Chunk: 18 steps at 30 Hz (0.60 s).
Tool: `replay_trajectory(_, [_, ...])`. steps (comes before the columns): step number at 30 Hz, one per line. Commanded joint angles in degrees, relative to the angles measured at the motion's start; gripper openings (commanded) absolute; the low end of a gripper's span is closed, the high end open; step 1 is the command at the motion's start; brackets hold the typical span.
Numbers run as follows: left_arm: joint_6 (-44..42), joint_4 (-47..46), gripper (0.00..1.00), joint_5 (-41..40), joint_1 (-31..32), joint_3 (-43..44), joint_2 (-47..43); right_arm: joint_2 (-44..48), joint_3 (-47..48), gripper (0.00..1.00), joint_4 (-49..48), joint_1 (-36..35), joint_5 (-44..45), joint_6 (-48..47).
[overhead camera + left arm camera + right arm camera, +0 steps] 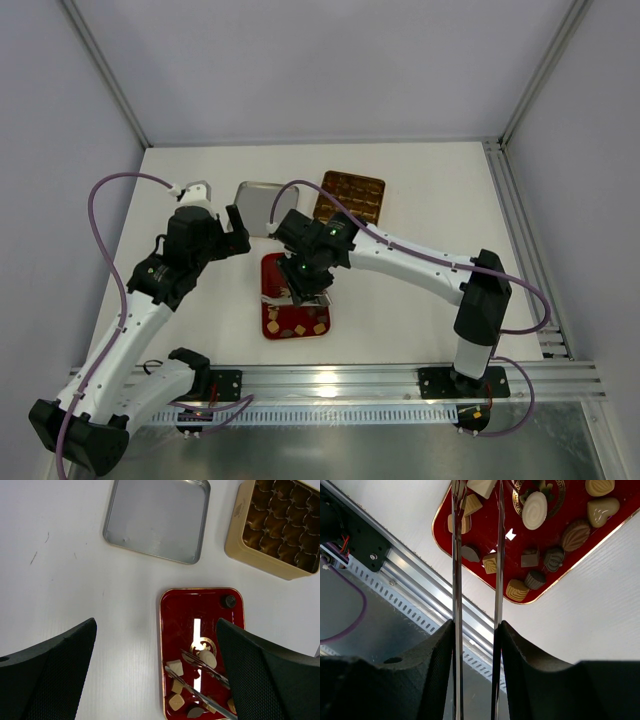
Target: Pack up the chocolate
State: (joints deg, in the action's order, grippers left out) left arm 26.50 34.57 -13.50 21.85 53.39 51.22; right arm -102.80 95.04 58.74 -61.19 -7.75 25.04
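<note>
The chocolate (535,510) lies as small dark and tan pieces, plus a whitish round one (207,658), on a red tray (200,610) in front of the arms. My right gripper (475,630) is shut on metal tongs (456,580), whose two blades reach down over the tray. Their tips stand on either side of a tan cube (175,667); I cannot tell whether they touch it. One dark piece (229,600) sits alone at the tray's far corner. My left gripper (156,630) hangs open and empty above the table, left of the tray (272,322).
A gold tin (350,197) with grid compartments sits behind the tray on the right, and its silver lid (258,205) lies upside down to the left of it. An aluminium rail (420,580) runs along the table's near edge.
</note>
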Motion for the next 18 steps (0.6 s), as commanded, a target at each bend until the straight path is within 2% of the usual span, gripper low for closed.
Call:
replay_trajectory(1, [-0.13,-0.73,1.0,-0.74,0.04,1.55,-0.33,-0.11,1.19,0.43,-0.38,-0.42,2.03,0.63])
replay_trajectory(18, [-0.13,-0.73,1.0,-0.65,-0.14,1.46,-0.25,-0.73,1.37,0.43,2.69,-0.42,7.13,0.1])
